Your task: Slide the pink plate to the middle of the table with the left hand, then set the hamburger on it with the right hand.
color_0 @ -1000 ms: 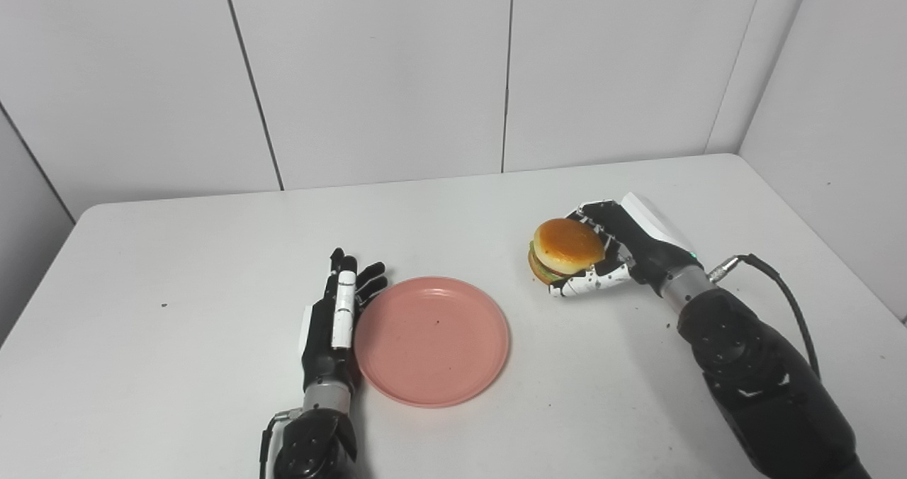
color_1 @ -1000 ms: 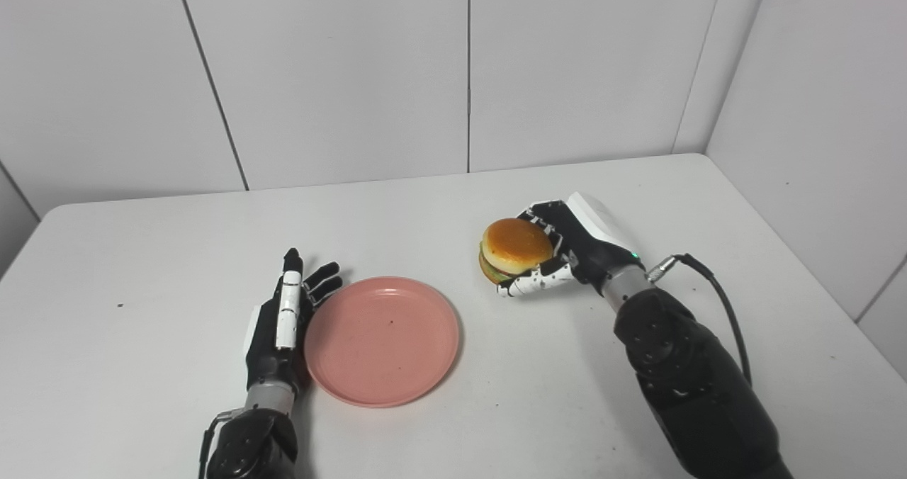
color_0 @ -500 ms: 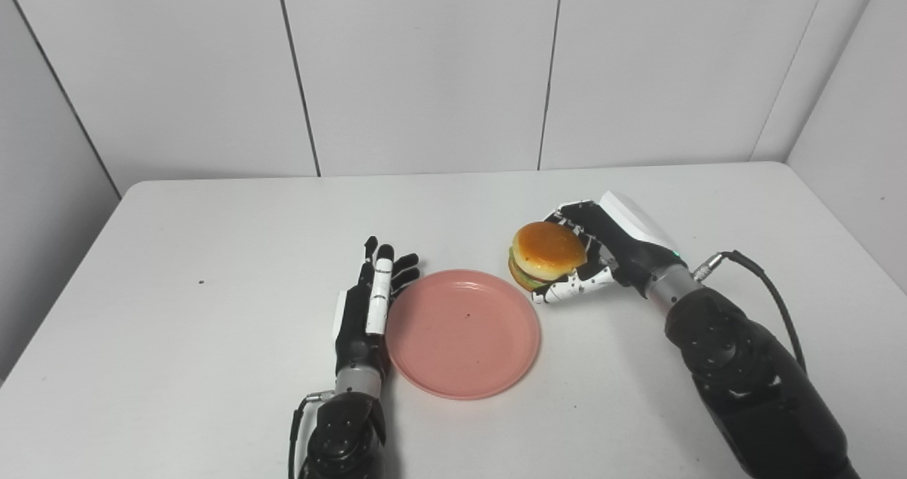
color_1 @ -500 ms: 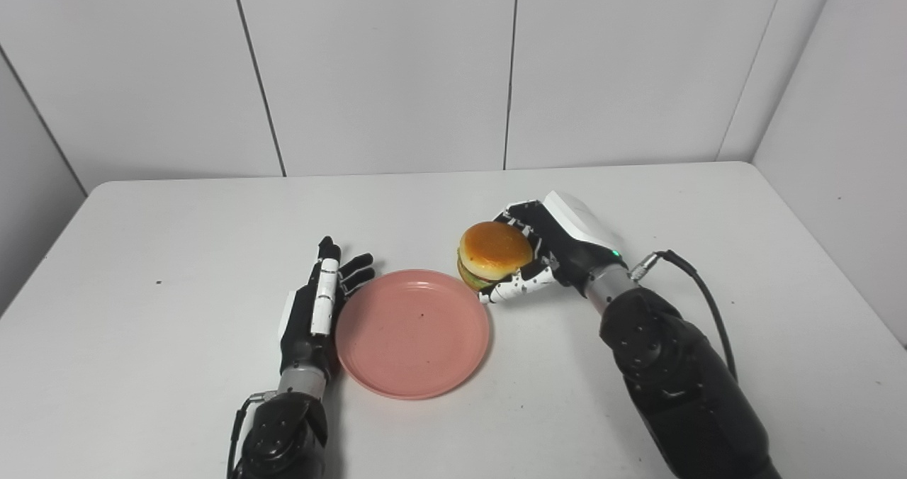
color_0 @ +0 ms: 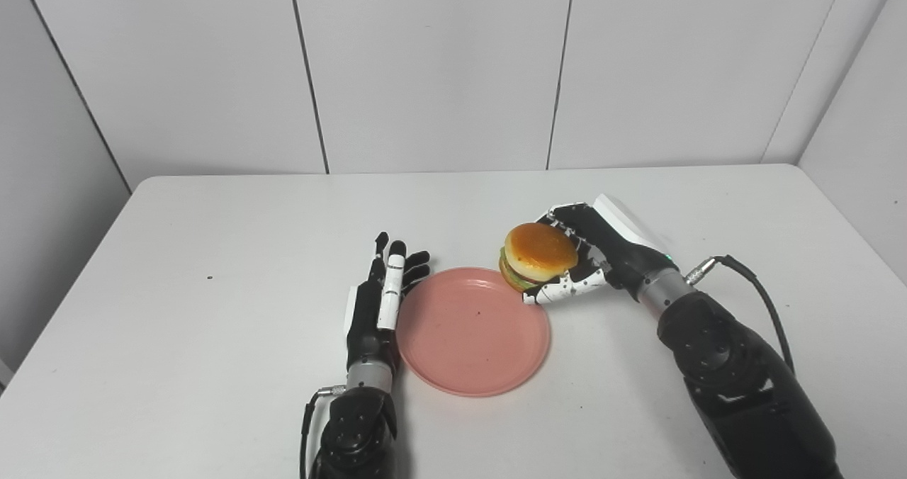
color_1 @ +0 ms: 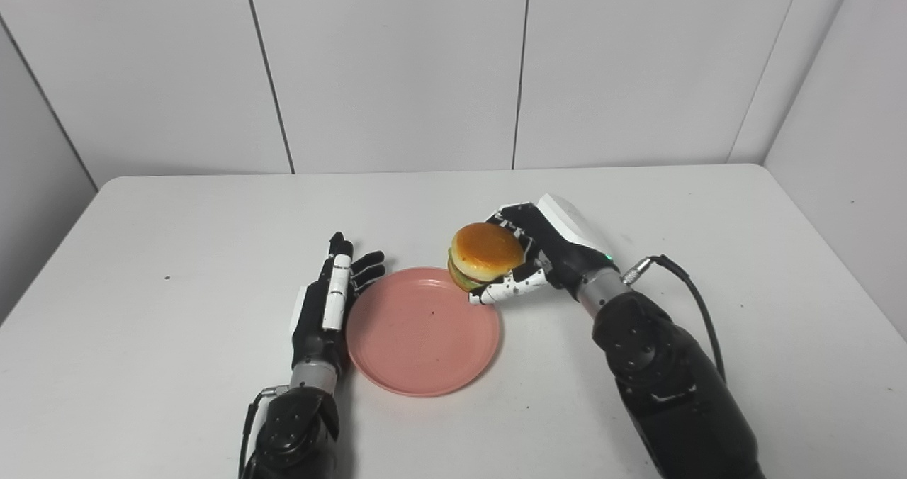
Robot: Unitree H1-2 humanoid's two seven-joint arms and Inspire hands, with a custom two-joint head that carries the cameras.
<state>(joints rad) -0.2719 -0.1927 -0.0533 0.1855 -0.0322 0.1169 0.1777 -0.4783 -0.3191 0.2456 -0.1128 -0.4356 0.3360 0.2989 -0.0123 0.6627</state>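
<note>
Glossy domed hamburger (color_0: 538,255), round pink plate (color_0: 472,331)

We are seeing plate (color_0: 472,331) lying near table (color_0: 212,238) middle, toward front edge. Left hand (color_0: 379,302) is resting on its edge, just beside plate's left rim. Hamburger (color_0: 536,255) is hanging over plate's far right rim, in right hand (color_0: 599,252). Right hand is sitting right of plate, behind it.

Right hand (color_1: 549,252) gripping hamburger (color_1: 486,256) over pink plate (color_1: 423,331) rim, left hand (color_1: 327,307) on its edge beside plate
</note>
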